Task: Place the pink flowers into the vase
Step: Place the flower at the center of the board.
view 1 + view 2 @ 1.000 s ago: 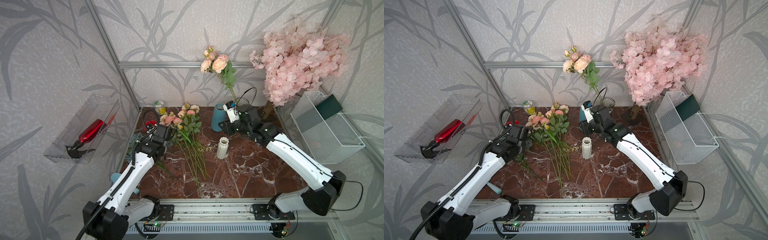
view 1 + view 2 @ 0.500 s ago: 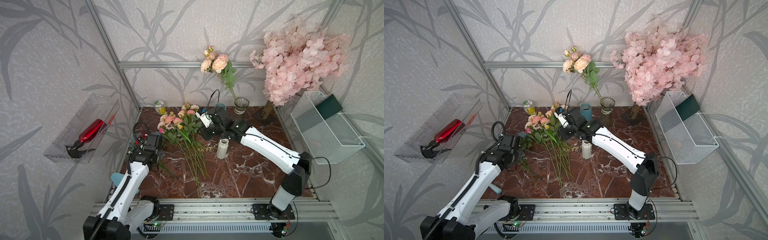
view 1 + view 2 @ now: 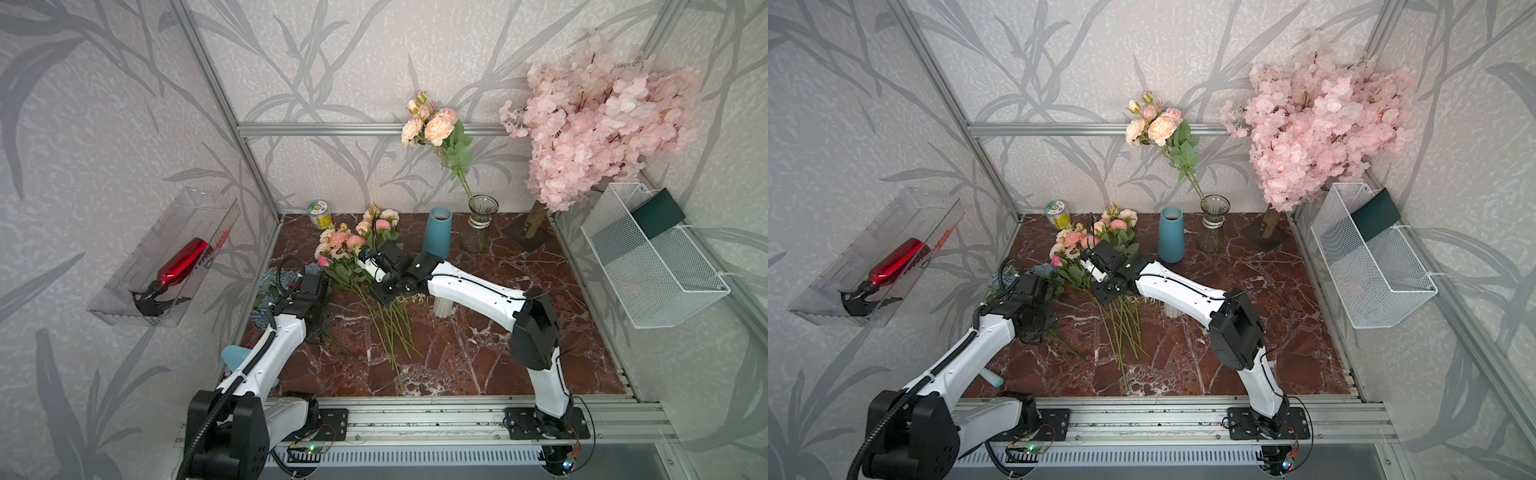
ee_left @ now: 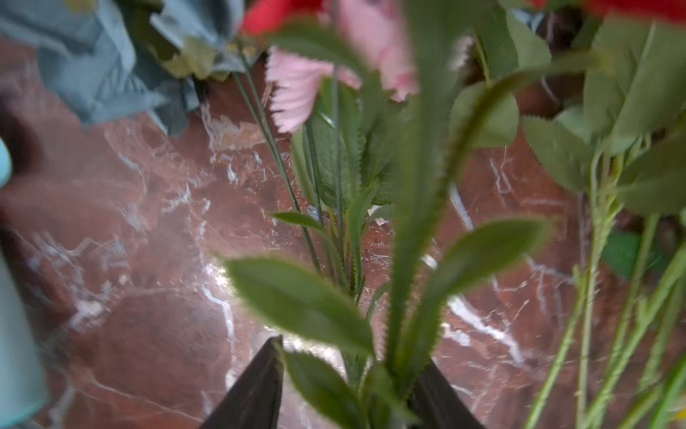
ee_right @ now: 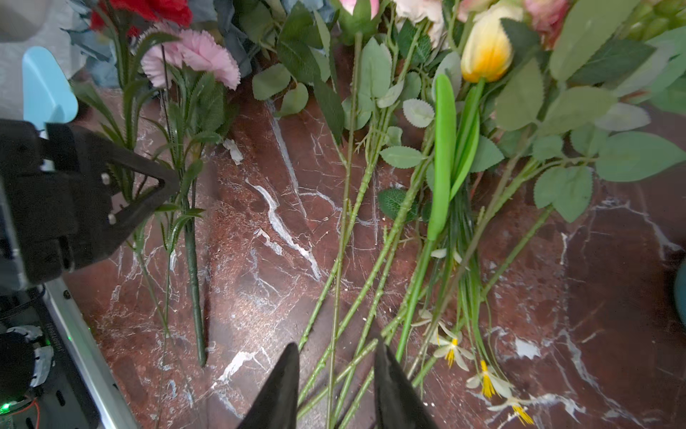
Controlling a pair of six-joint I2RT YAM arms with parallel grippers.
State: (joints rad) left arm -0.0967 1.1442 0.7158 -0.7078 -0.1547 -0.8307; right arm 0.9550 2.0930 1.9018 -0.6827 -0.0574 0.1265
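Note:
One spray of pink flowers (image 3: 432,124) (image 3: 1154,124) stands in the glass vase (image 3: 478,228) (image 3: 1212,228) at the back. More pink flowers (image 3: 340,241) (image 3: 1073,239) lie in a pile at the table's back left, stems towards the front. My right gripper (image 3: 380,293) (image 5: 337,343) hangs low over those stems (image 5: 349,223), open, with several green stems between its fingers. My left gripper (image 3: 318,328) (image 4: 352,353) (image 5: 169,184) is open beside the pile, a leafy carnation stem (image 4: 412,260) between its fingers.
A blue vase (image 3: 438,232) stands beside the glass one; a small white ribbed vase (image 3: 442,307) is half hidden by my right arm. A blossom tree (image 3: 594,116) and wire basket (image 3: 648,266) fill the right. Blue hydrangeas (image 3: 270,282) and a can (image 3: 319,212) sit at the left.
My right arm swung from the glass vase leftwards and down onto the pile's stems, leaving one spray standing in the vase. My left gripper drew back slightly and its jaws opened.

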